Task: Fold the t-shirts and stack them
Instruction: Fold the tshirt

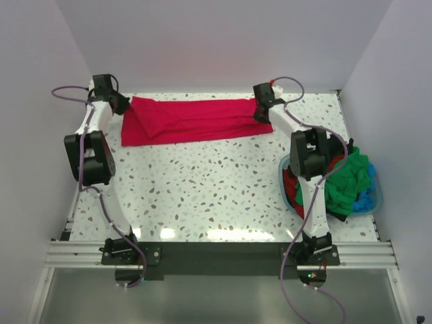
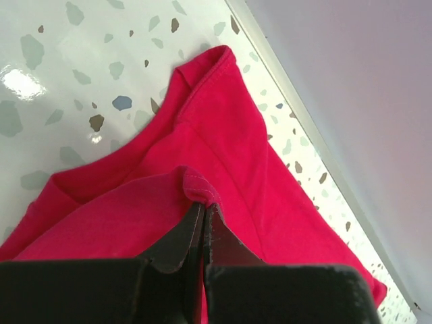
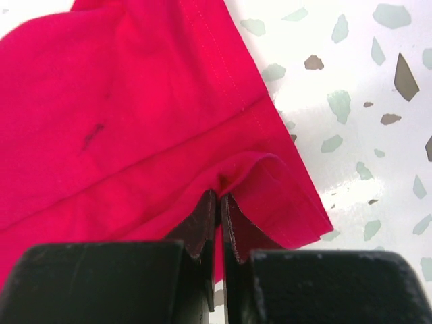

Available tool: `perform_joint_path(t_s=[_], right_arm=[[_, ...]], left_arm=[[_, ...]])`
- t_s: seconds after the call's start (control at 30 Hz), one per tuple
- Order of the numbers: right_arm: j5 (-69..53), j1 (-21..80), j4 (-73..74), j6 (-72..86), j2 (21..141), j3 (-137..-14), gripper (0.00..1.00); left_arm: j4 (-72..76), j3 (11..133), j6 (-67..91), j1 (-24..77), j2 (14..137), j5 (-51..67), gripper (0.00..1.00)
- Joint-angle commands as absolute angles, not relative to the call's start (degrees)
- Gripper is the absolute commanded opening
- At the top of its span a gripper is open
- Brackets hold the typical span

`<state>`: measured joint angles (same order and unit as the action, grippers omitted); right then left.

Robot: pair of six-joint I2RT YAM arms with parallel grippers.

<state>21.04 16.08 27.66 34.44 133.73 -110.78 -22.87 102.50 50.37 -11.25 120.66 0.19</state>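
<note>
A crimson-red t-shirt [image 1: 192, 120] lies folded lengthwise across the far side of the table. My left gripper [image 1: 120, 103] is at its left end, shut on a pinch of the red cloth [image 2: 196, 185]. My right gripper [image 1: 262, 108] is at its right end, shut on a fold of the cloth near the hem [image 3: 233, 177]. Green and red shirts [image 1: 345, 182] are heaped in a light blue basket [image 1: 375, 201] at the right, partly hidden behind my right arm.
The white back wall runs close behind the shirt. Side walls close in the table left and right. The speckled tabletop [image 1: 202, 182] stretches between the shirt and the arm bases.
</note>
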Motion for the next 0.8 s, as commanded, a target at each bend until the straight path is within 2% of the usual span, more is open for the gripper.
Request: perform_joint_path(t_s=[0.0, 0.1, 0.13, 0.17, 0.2, 0.23, 0.27, 0.3, 0.4, 0.5, 0.53, 0.7, 0.77], right_arm=[[21.2, 15.1, 24.7, 32.6, 133.2, -114.9, 0.01], [21.4, 14.9, 25.9, 31.8, 136.1, -118.5, 0.03], [21.3, 14.9, 26.5, 31.7, 136.8, -119.3, 0.06], [21.0, 14.8, 26.5, 31.6, 137.2, -119.9, 0.12], [20.6, 14.7, 26.1, 31.6, 137.5, -120.1, 0.32], [18.9, 14.6, 24.7, 30.7, 137.6, -120.1, 0.42], [18.5, 14.5, 24.3, 30.3, 137.9, -120.3, 0.50], [18.4, 14.5, 24.3, 30.0, 138.0, -121.4, 0.59], [18.2, 14.4, 26.0, 27.5, 137.3, -123.6, 0.70], [16.3, 14.6, 24.4, 25.7, 132.9, -118.9, 0.95], [15.4, 14.8, 22.5, 24.8, 131.3, -117.0, 0.99], [12.8, 18.6, 19.2, 20.7, 126.1, -109.3, 0.99], [13.1, 20.3, 19.1, 20.5, 127.1, -109.4, 0.99]], left_arm=[[-19.4, 105.6, 50.7, -11.5, 124.7, -0.3, 0.00], [-18.5, 107.2, 51.0, -11.5, 127.3, -0.3, 0.00], [-18.5, 108.4, 51.0, -11.5, 128.0, -0.4, 0.00], [-19.0, 109.3, 50.8, -11.5, 128.8, -0.3, 0.04], [-19.5, 110.2, 50.6, -11.5, 130.2, -0.3, 0.33], [-19.9, 111.7, 50.3, -11.5, 130.8, -0.3, 0.53], [-20.1, 112.2, 49.8, -11.5, 131.1, -0.2, 0.79], [-20.3, 112.7, 49.6, -11.5, 131.6, 1.0, 1.00], [-23.2, 115.5, 47.8, -11.5, 130.5, 1.5, 1.00], [-24.0, 111.4, 46.3, -11.5, 124.4, 0.4, 1.00], [-22.3, 106.0, 46.1, -11.5, 122.1, 0.1, 1.00], [-16.4, 88.4, 45.7, -11.2, 108.8, -1.0, 1.00], [-15.6, 84.2, 47.0, -11.1, 108.4, -0.4, 1.00]])
